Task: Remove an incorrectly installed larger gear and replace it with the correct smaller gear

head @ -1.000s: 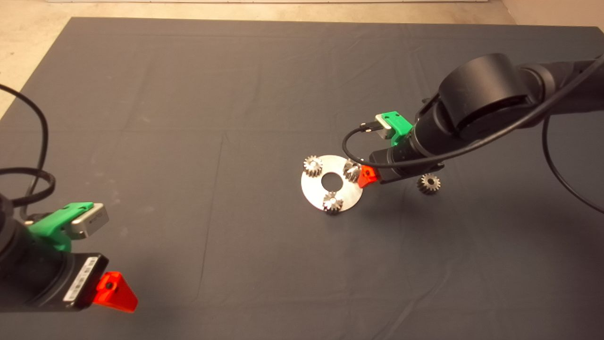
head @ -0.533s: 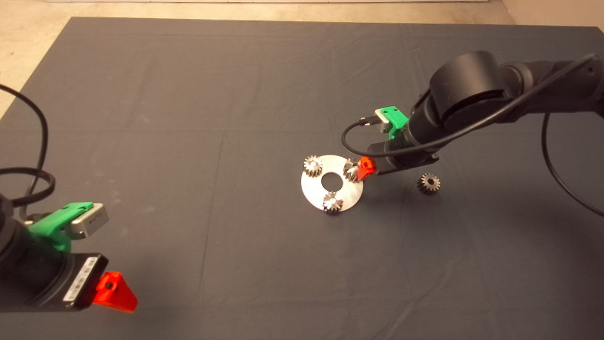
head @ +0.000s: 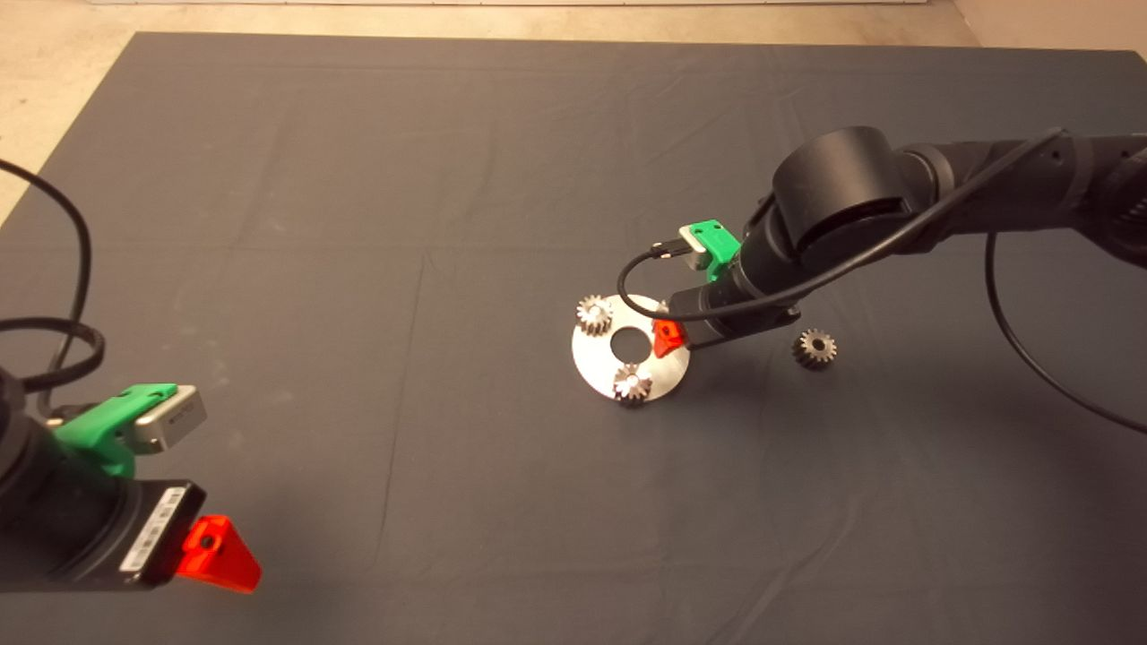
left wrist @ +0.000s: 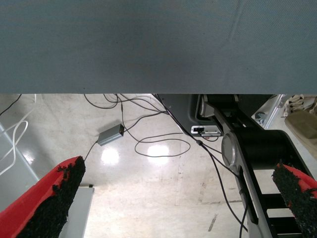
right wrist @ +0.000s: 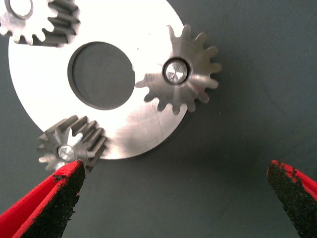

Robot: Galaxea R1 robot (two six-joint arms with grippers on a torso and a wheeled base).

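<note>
At the lower left edge the left gripper (head: 215, 557) is parked, its red, black-padded fingers (left wrist: 54, 198) spread wide over a cabled floor. On the creased dark mat (head: 358, 269) a flat, shiny round plate (head: 596, 363) with a central hole is laid, and toothed silvery gears (head: 593, 313) are seated on pins at its rim. The smaller gear (right wrist: 178, 74), pale grey with blunt teeth and a bright pin in its hole, is mounted on the plate's rim; from above it is hidden under the right gripper (head: 668, 339), whose fingers (right wrist: 59, 198) are held well apart, nothing gripped. The larger gear (head: 814, 348), darker and wider, is set alone on the mat, well right of the plate.
</note>
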